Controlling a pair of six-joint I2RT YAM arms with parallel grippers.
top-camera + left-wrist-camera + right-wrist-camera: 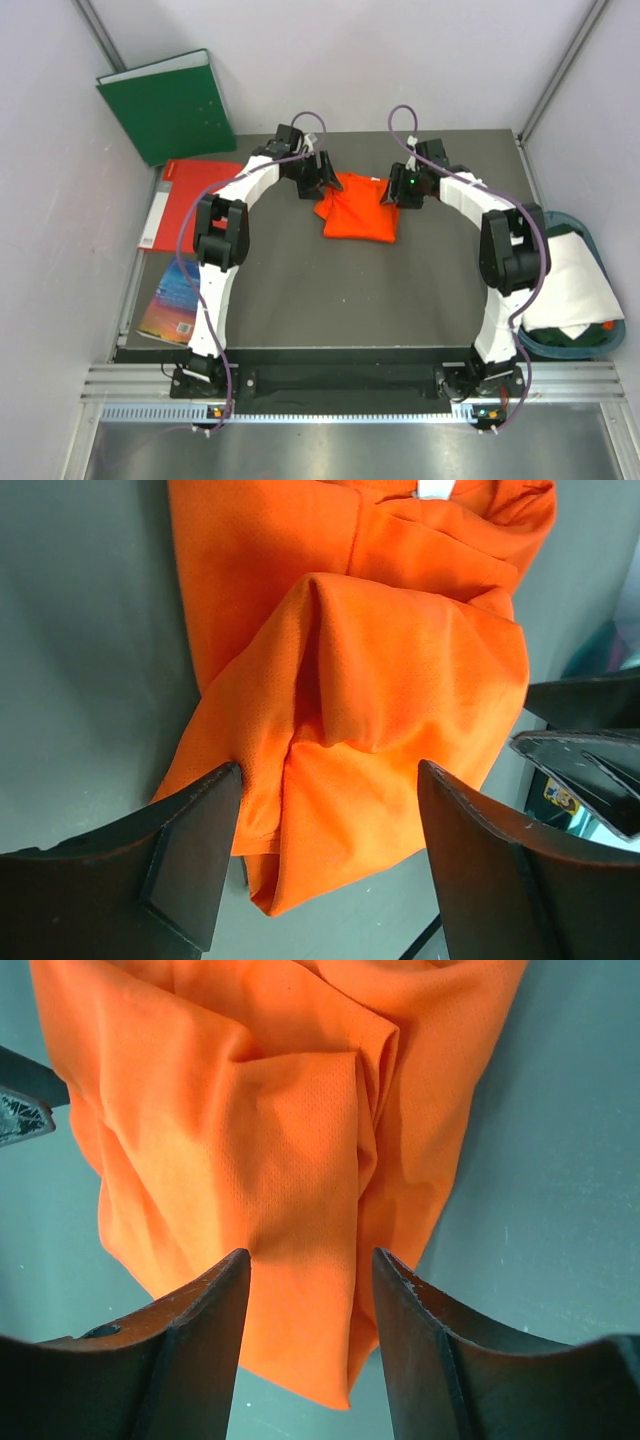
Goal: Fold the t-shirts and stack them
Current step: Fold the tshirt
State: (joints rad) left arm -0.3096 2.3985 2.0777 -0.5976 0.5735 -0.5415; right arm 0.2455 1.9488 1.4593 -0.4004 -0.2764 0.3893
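I am seeing the left gripper (pixel 330 776) standing wide open at the far middle of the table (pixel 330 295) — straddling the crumpled orange t-shirt (pixel 360 216), gripping nothing. The right gripper (pixel 312 1260) is sitting half open astride a fold. The white t-shirt (pixel 568 280) is lying off the table's right edge.

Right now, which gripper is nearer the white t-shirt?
Right. The right gripper is at the right edge of the orange t-shirt, left of the white t-shirt; the left gripper is farther, at the opposite edge.

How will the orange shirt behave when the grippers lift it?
Probably floppy: the orange shirt lies in soft, bunched folds, so unheld parts would likely sag. Its thin mesh-like cloth looks light. Loose layers might slide apart when lifted.
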